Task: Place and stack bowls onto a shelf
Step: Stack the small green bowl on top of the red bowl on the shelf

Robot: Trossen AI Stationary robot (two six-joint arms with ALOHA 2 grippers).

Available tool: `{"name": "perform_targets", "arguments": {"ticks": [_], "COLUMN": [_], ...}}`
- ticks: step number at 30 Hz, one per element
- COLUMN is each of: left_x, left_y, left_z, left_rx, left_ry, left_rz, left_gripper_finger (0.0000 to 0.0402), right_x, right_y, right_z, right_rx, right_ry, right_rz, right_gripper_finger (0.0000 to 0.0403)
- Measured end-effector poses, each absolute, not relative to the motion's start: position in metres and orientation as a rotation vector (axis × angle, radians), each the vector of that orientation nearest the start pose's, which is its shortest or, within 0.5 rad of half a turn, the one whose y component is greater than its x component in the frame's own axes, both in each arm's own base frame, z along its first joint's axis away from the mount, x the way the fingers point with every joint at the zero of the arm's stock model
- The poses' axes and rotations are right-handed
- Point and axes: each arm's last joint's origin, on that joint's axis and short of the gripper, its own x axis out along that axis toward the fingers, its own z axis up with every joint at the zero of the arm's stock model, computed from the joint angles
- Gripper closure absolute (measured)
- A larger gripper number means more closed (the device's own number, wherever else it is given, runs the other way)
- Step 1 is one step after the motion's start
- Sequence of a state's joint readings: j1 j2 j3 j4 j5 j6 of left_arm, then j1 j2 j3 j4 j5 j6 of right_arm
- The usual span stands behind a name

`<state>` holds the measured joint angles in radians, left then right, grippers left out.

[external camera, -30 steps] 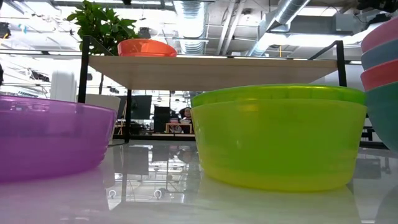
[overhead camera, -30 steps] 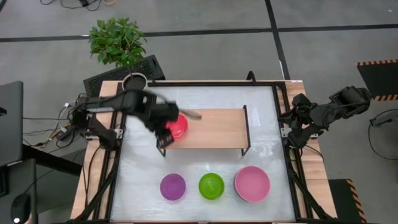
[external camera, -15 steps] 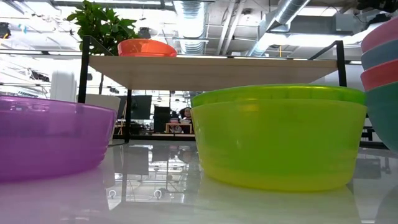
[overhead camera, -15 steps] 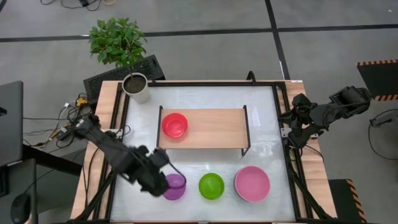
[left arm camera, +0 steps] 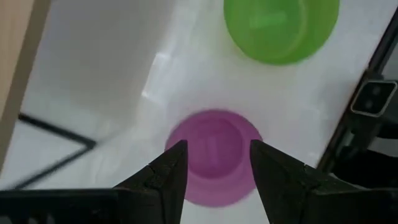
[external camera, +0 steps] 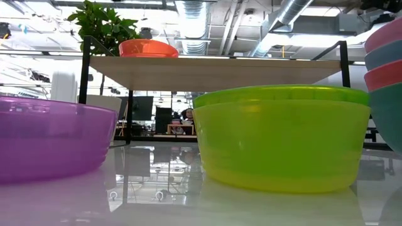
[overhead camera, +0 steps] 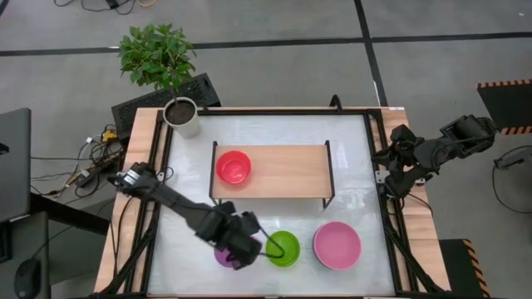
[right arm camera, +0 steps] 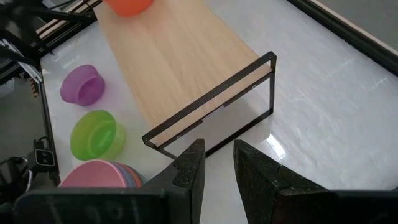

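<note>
The shelf (overhead camera: 283,172) stands at mid-table with a red bowl (overhead camera: 233,166) resting on the left end of its board. Along the near edge sit a purple bowl (overhead camera: 219,256), a yellow-green bowl (overhead camera: 283,247) and a pink bowl (overhead camera: 337,245) topping a stack of bowls (external camera: 384,75). My left gripper (overhead camera: 249,249) hovers open over the purple bowl (left arm camera: 214,155), a finger showing on either side of it in the left wrist view, apart from it. The low view shows no gripper at the purple bowl (external camera: 50,138). My right gripper (right arm camera: 219,163) waits at the table's right edge, its fingers a narrow gap apart.
A white pot (overhead camera: 183,117) stands at the table's far left corner, with a leafy plant (overhead camera: 156,54) beyond it. The black table frame (overhead camera: 371,166) runs along the sides. Bare white tabletop (overhead camera: 274,133) lies behind the shelf and between the shelf and the bowl row.
My left arm has swung away from the red bowl on the shelf toward the table's near edge, then a little to the right, ending over the purple bowl. The red bowl has stayed on the shelf's left end. The other bowls have not moved.
</note>
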<state>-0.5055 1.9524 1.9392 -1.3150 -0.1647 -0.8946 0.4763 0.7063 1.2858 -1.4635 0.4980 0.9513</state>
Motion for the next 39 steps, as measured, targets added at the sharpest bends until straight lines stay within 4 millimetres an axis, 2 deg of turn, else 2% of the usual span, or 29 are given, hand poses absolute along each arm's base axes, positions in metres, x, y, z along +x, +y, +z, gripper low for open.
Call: {"name": "perform_targets", "arguments": {"ticks": [8, 15, 23, 30, 39], "left_x": [0.37, 0.4, 0.422, 0.419, 0.419], "left_y": [-0.153, -0.148, -0.168, -0.183, -0.187], "left_z": [0.302, 0.28, 0.248, 0.232, 0.213], "left_rx": [-0.367, -0.491, -0.664, -0.731, -0.747], "left_ry": [1.194, 1.126, 1.068, 1.058, 1.112], "left_rz": [0.343, 0.376, 0.406, 0.529, 0.592], "left_gripper_finger": [0.0244, 0.0244, 0.0244, 0.0244, 0.0244], "right_x": [0.051, 0.051, 0.053, 0.053, 0.052], "right_y": [0.011, 0.011, 0.012, 0.012, 0.012], "right_z": [0.387, 0.387, 0.387, 0.387, 0.387], "right_rx": [0.497, 0.498, 0.514, 0.481, 0.476], "right_ry": [0.687, 0.687, 0.692, 0.701, 0.711], "right_rz": [-0.38, -0.38, -0.385, -0.368, -0.354], "right_gripper_finger": [0.029, 0.029, 0.029, 0.029, 0.029]}}
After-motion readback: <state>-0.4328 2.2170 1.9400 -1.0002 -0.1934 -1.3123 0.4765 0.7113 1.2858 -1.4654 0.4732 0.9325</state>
